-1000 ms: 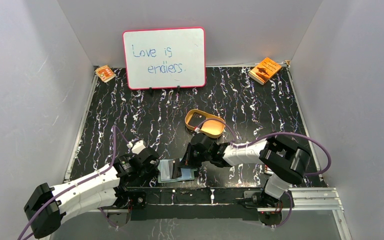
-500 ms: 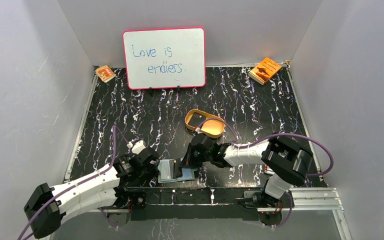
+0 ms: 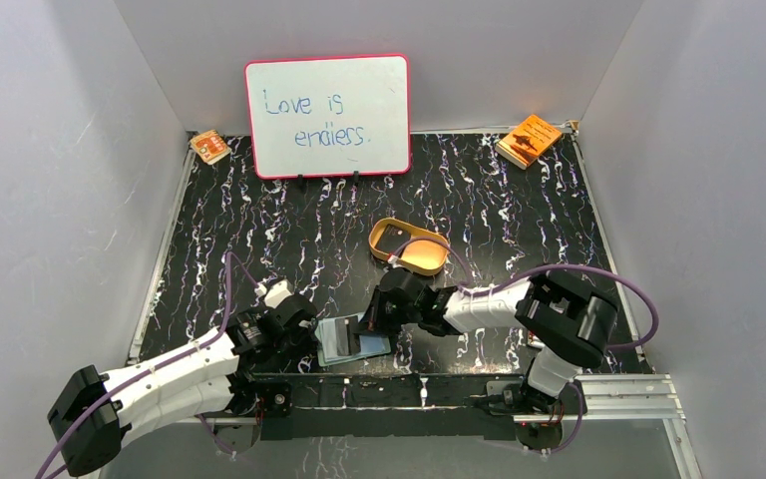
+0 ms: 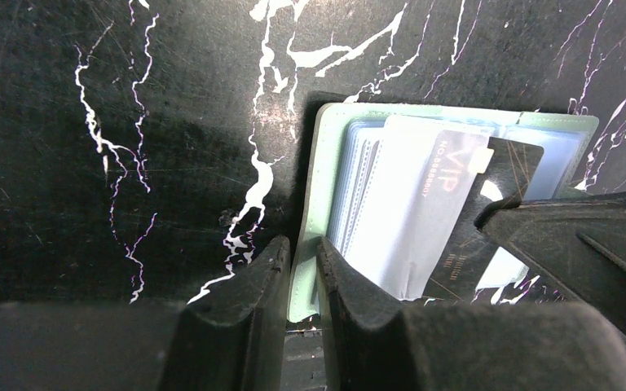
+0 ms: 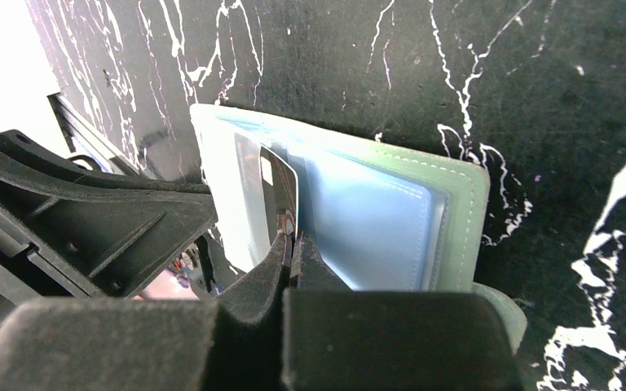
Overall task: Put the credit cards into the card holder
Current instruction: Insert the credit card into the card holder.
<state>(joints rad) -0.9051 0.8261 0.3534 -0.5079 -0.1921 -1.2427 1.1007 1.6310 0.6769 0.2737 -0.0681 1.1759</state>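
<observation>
While pinning the wallet (image 4: 319, 187) open near front edge of table (image 3: 519, 200) with left claw (image 4: 301, 251) nipped narrowly on its cover, aims a black card (image 5: 281, 189) at a pocket with right claw (image 5: 291, 241) pinched shut on it; probably partway in.

One camera sits high behind my two bases, looking down over the whole black white-veined marble counter (image 3: 519, 200). The wrist cameras peer closely along my left fingers (image 4: 236, 322) and my right fingers (image 5: 253, 285), facing each other across the sage-green bifold card holder (image 4: 311, 195), which all three views share.
</observation>
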